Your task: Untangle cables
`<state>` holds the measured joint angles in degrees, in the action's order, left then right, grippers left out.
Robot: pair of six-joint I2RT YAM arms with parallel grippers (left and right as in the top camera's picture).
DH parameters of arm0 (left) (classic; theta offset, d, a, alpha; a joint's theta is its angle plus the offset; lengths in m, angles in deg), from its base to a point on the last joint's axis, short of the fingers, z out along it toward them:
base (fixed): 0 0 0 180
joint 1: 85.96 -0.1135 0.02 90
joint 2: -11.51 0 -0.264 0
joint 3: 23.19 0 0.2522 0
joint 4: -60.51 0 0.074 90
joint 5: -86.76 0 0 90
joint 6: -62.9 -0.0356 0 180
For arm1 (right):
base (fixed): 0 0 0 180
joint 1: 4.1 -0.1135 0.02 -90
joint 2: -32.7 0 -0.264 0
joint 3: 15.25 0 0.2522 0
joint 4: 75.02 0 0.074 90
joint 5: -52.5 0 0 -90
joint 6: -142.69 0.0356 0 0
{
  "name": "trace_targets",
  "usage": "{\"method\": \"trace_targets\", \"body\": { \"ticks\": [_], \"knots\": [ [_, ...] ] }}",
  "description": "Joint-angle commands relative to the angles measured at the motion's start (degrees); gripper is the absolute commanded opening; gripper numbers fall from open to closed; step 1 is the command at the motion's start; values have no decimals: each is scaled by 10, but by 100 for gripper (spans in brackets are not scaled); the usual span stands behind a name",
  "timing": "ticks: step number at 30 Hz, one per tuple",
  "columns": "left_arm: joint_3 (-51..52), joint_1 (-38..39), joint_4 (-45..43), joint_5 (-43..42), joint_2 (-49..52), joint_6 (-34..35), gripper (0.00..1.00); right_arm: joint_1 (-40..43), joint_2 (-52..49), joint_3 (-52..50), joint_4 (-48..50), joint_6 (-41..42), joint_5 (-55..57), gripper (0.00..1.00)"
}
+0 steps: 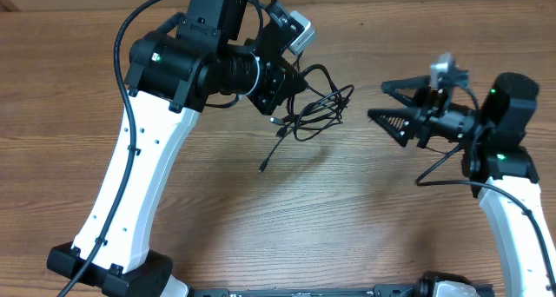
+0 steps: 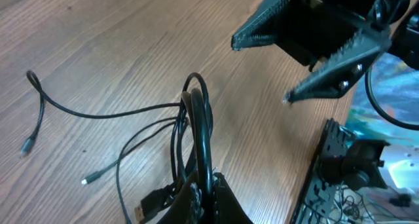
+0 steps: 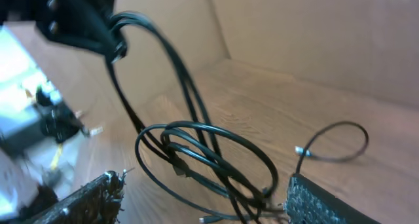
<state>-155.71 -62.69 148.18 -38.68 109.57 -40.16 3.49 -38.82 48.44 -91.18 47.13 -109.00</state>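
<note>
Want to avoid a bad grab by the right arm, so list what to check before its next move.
1. Left gripper shut on the cables: ok.
2. Right gripper open: ok.
3. Right gripper apart from the cables, overhead view: ok.
4. Cables separated into single strands: not ok, loops overlap.
5. One plug end trails clear of the bundle: ok.
6. Which loop belongs to which cable: cannot tell.

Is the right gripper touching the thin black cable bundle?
Apart. The overhead view shows bare wooden table between the open right gripper and the thin black cables.
</note>
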Motion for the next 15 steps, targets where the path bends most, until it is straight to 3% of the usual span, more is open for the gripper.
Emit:
{"method": "trace_targets", "body": {
  "ticks": [1, 7, 15],
  "knots": [
    [-2, 4, 10, -42, -3, -52, 4, -19, 6, 10, -10, -140, -6, 79],
    [-2, 4, 23, -156, -3, -145, 4, -20, 5, 10, -12, -206, -6, 80],
    [-2, 4, -1, -176, -3, -148, 4, -20, -6, 10, -58, -249, -8, 76]
  ]
}}
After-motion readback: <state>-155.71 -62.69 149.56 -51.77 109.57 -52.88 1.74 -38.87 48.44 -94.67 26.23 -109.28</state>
